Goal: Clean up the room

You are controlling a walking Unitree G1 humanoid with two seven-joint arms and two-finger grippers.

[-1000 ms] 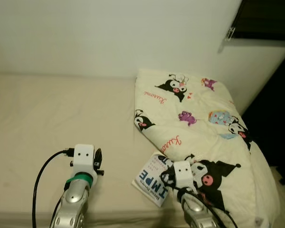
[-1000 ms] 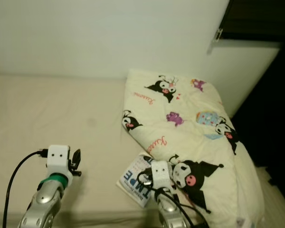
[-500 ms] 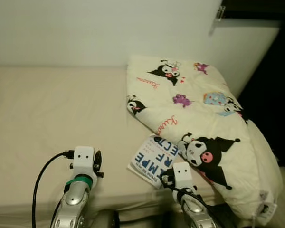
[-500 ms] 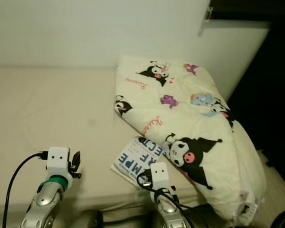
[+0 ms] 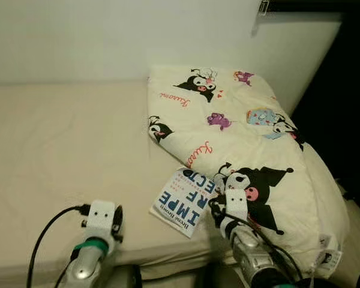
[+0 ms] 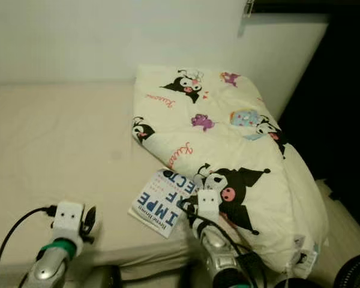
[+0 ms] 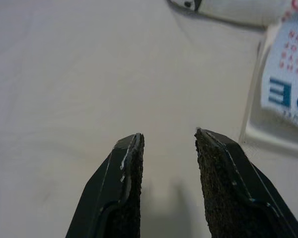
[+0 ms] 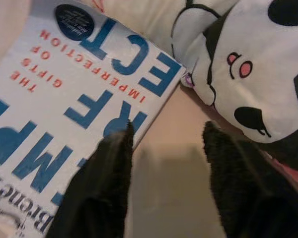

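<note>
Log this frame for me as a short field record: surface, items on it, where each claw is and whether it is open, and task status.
surface: beige bed against a white wall
item 1: cartoon-print quilt, folded, on the bed's right side
item 2: book with blue lettering, flat near the front edge, its far corner against the quilt
left claw: open, above bare sheet, left of the book
right claw: open, at the book's edge beside the quilt, holding nothing
task status: book not yet picked up
</note>
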